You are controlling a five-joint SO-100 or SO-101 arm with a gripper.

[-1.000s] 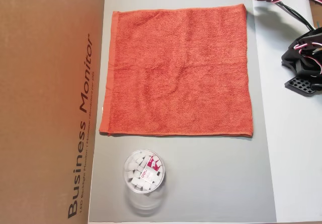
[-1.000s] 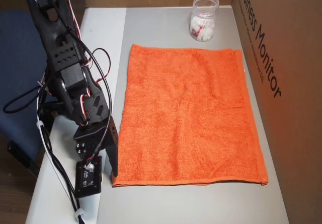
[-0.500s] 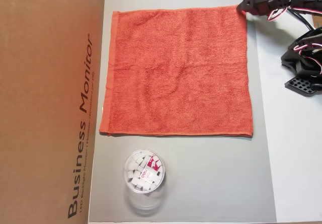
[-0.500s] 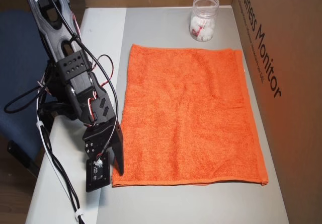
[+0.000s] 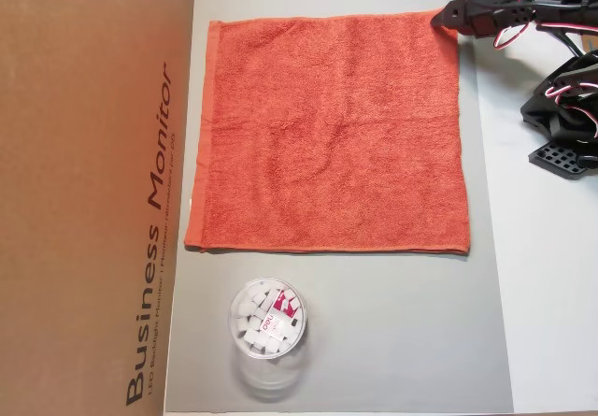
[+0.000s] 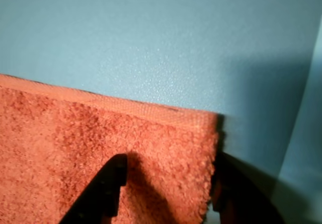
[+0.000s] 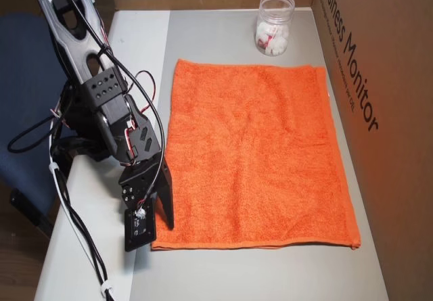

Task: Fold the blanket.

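Only the wrist view shows the claw [image 6: 166, 183] spread open astride the blanket [image 6: 75, 148] corner.

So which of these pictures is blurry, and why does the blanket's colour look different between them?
The wrist view is soft and blue-tinted, its blanket corner shadowed between the gripper fingers. In an overhead view the blanket looks brick red; in the other, bright orange.

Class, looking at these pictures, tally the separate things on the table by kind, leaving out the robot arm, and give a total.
Orange-red blanket: 1
Grey mat: 1
Clear plastic jar of white pieces: 1
Brown cardboard box: 1
Total: 4
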